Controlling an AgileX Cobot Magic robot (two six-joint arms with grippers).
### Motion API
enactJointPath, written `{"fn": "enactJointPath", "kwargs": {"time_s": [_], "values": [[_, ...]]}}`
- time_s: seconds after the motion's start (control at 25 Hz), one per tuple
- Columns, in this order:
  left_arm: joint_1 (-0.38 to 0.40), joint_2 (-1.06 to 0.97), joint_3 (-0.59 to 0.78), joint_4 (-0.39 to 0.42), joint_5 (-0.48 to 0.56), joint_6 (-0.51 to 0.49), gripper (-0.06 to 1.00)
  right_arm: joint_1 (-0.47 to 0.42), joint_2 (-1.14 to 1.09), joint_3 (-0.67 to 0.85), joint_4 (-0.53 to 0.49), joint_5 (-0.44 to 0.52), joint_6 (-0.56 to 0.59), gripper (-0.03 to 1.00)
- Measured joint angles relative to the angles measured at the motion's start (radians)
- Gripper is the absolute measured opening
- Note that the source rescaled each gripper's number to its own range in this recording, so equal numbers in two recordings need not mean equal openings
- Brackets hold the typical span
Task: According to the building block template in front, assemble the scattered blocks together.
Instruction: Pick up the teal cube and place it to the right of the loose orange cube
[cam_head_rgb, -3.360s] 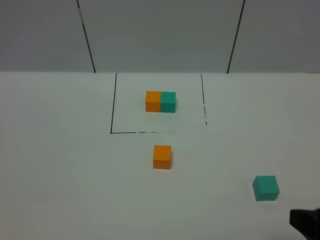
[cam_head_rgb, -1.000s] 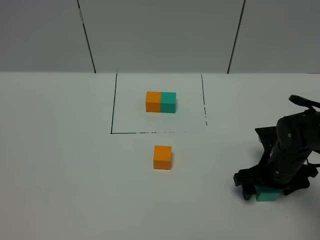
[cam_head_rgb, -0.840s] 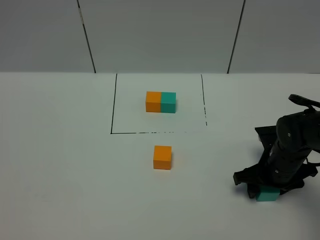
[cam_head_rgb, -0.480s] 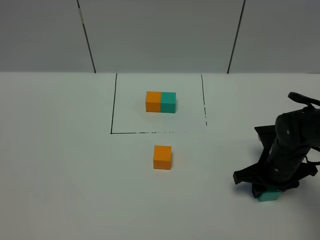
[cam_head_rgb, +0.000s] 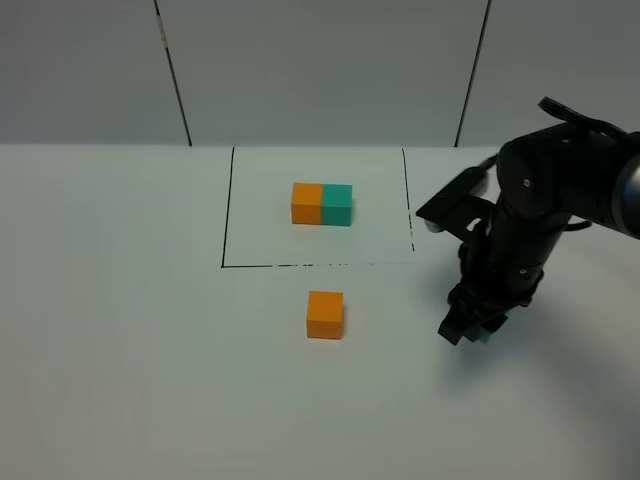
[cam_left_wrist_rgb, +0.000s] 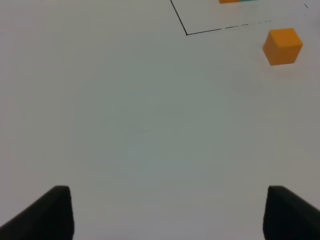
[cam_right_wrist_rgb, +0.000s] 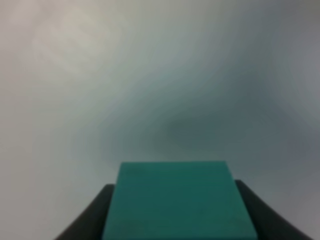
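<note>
The building block template (cam_head_rgb: 321, 204), an orange and teal bar, lies inside the black-lined square (cam_head_rgb: 226, 210). One of the scattered blocks, the orange cube (cam_head_rgb: 325, 314) (cam_left_wrist_rgb: 282, 46), rests on the table just in front of that square. The other, the teal cube (cam_head_rgb: 487, 336) (cam_right_wrist_rgb: 177, 200), is clamped in my right gripper (cam_head_rgb: 468, 330) (cam_right_wrist_rgb: 177, 212), which is shut on it to the right of the orange cube; only a sliver of it shows in the high view. My left gripper (cam_left_wrist_rgb: 167, 215) stands open over bare table, its dark fingertips (cam_left_wrist_rgb: 50, 212) wide apart.
The right arm (cam_head_rgb: 530, 220) leans over the table's right half, beside the square's right line. A corner of the square's line (cam_left_wrist_rgb: 187, 33) shows in the left wrist view. Grey wall panels stand behind the white table (cam_head_rgb: 120, 330).
My right gripper shut on the teal cube at the front right, then carried it left and back toward the orange cube. The left gripper, the orange cube and the template stayed put.
</note>
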Motion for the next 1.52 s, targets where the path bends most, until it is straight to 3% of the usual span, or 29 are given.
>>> {"fn": "enactJointPath", "kwargs": {"time_s": [0.16,0.36,0.8,1.12,1.52], "values": [[0.000,0.000,0.000,0.000,0.000,0.000,0.62,0.071,0.011,-0.058,0.009,0.009,-0.227,0.00],[0.000,0.000,0.000,0.000,0.000,0.000,0.62,0.119,0.076,-0.149,0.009,0.034,-0.346,0.00],[0.000,0.000,0.000,0.000,0.000,0.000,0.62,0.152,0.301,-0.352,0.001,0.139,-0.378,0.00],[0.000,0.000,0.000,0.000,0.000,0.000,0.62,0.167,0.424,-0.464,0.002,0.141,-0.385,0.00],[0.000,0.000,0.000,0.000,0.000,0.000,0.62,0.174,0.444,-0.479,0.001,0.112,-0.385,0.00]]}}
